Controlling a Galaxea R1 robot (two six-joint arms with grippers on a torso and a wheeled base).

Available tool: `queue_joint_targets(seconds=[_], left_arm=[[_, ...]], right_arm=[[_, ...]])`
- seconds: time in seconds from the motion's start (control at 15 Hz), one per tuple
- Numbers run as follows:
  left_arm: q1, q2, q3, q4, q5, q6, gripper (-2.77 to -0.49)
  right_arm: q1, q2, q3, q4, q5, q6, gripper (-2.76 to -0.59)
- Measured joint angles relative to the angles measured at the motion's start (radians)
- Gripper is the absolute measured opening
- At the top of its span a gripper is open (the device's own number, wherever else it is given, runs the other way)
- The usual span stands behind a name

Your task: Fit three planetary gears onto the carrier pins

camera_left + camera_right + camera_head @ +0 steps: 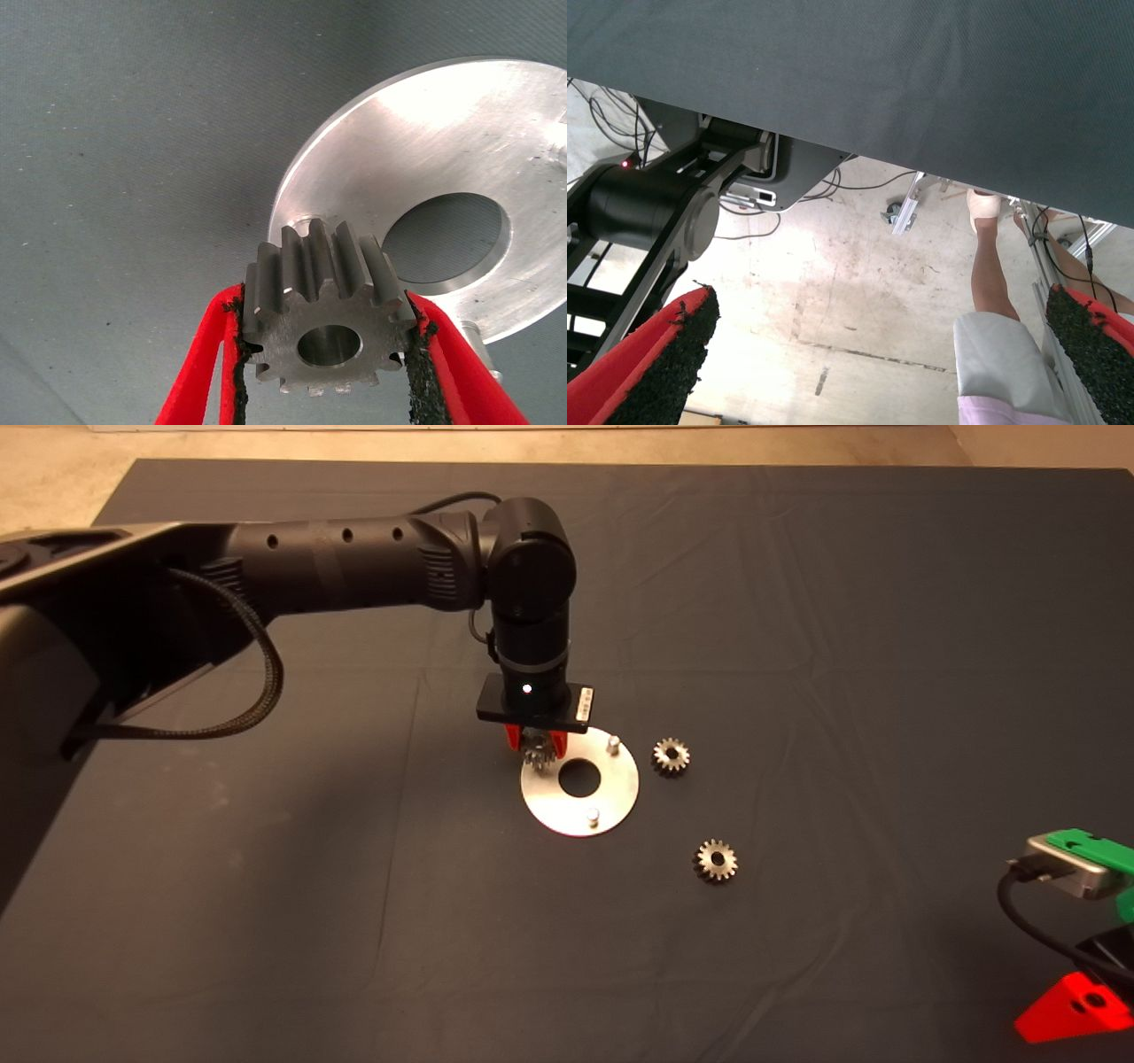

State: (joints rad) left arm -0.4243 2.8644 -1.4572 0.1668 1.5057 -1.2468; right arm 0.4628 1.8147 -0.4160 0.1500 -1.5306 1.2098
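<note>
My left gripper reaches down over the left rim of the shiny carrier disc, shut on one planetary gear held between its black pads just above the disc. Two carrier pins show in the head view, one at the back and one at the front; the third is hidden under the gripper. Two more planetary gears lie flat on the mat to the right of the disc, one close and one farther forward. My right gripper waits open at the lower right edge.
The dark mat covers the table around the disc. In the right wrist view, beyond the mat's edge, a person's leg and a robot base with cables stand on the floor.
</note>
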Motion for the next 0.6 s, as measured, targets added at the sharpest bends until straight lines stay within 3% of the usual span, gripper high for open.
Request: queue_joint_targets(seconds=[0.6], left_arm=[[0.005, -0.011, 0.009, 0.000, 0.002, 0.000, -2.38]], right_arm=[[0.000, 0.000, 0.000, 0.000, 0.000, 0.000, -0.61]])
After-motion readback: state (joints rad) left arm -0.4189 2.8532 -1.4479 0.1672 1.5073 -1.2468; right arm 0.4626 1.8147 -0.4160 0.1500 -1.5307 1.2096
